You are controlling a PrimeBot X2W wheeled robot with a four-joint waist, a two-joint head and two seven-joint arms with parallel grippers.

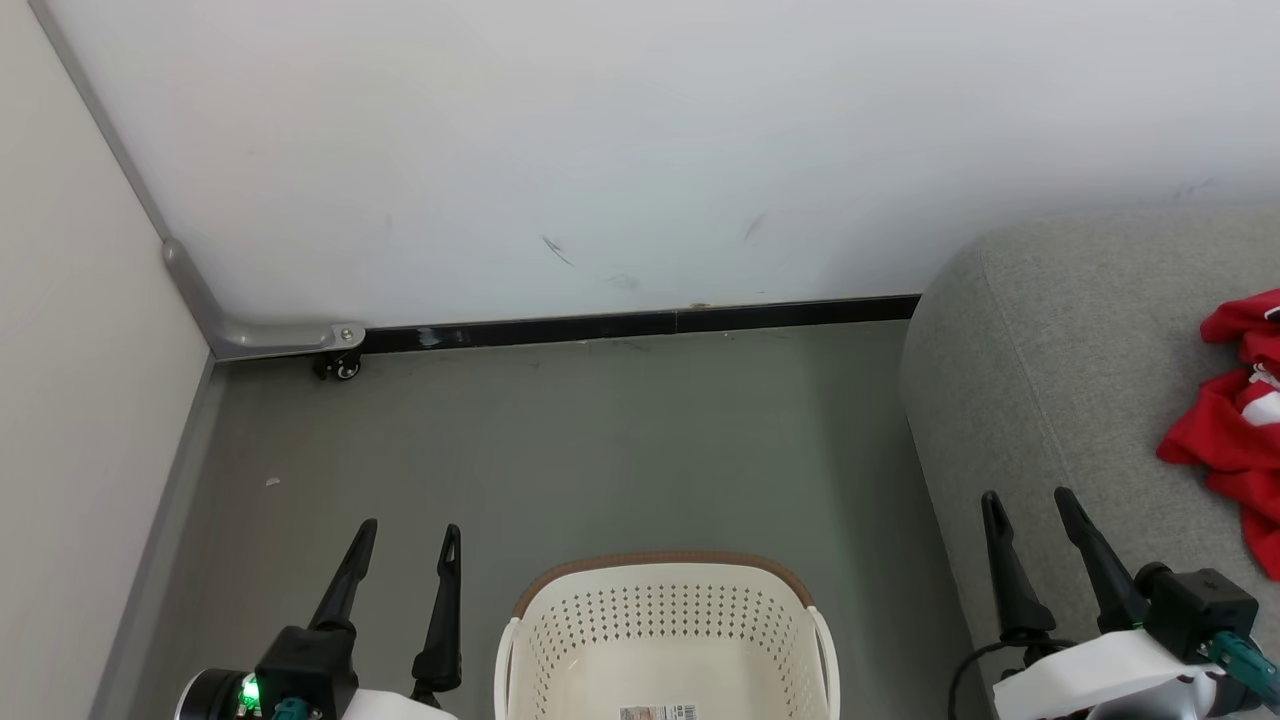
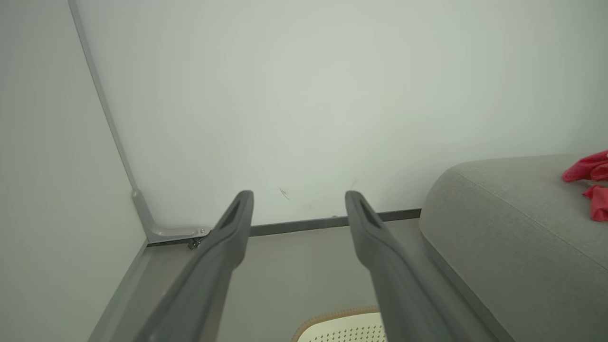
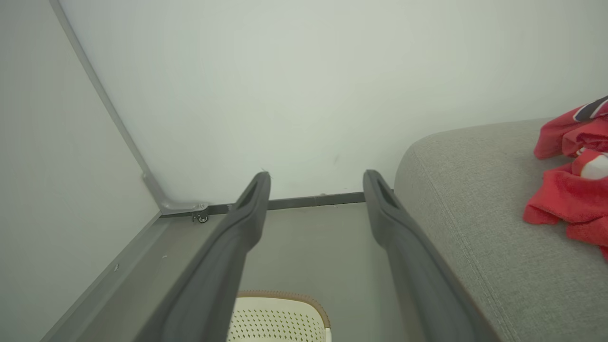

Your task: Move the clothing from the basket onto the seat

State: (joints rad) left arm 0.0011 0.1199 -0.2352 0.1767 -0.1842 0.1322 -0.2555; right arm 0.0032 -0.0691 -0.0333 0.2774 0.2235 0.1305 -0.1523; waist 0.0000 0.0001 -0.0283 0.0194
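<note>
Left gripper (image 1: 410, 528) and right gripper (image 1: 1027, 495) hang with their long dark fingers spread wide and nothing between them, one to either side of the basket (image 1: 660, 562). It is the posture of arms at rest rather than arms reaching. The basket, cream plastic with a brown rim, stands on the grey floor (image 1: 600, 450), its perforated walls and label sticker (image 1: 657, 712) bare. No garment shows inside, though its near end is cut off by the bottom edge of the head view, so something small could lie there unseen. The right gripper is near the edge of the seat (image 1: 1050, 380), a grey sofa cushion just beside the basket on the robot's right. On the seat, well apart from both grippers, the clothing (image 1: 1235, 440) lies in a crumpled red heap with flashes of white trim, partly out of frame. Beyond, a pale wall (image 1: 600, 150) meets the floor at a dark skirting strip. Judged from this layout, the move looks done: garments on the cushion, basket apparently emptied, both arms free.
</note>
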